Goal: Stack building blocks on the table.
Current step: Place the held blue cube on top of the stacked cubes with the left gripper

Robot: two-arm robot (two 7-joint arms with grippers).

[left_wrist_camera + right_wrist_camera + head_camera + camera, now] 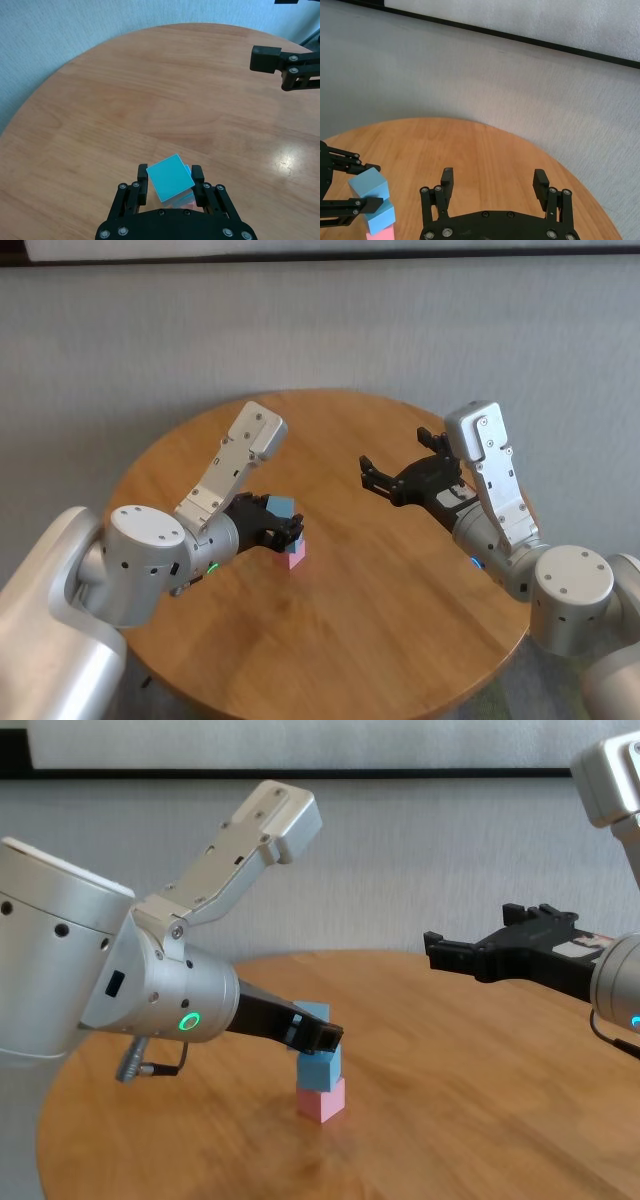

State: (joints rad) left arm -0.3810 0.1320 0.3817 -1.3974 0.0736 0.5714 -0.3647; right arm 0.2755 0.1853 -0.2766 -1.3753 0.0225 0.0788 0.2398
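While stacked, three blocks (320,1069).

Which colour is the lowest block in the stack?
Pink: the bottom block shows best in the chest view.

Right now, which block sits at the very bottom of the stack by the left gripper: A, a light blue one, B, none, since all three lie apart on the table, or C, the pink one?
C: the pink block rests on the table with two light blue blocks above it, the top one between the left gripper's fingers.
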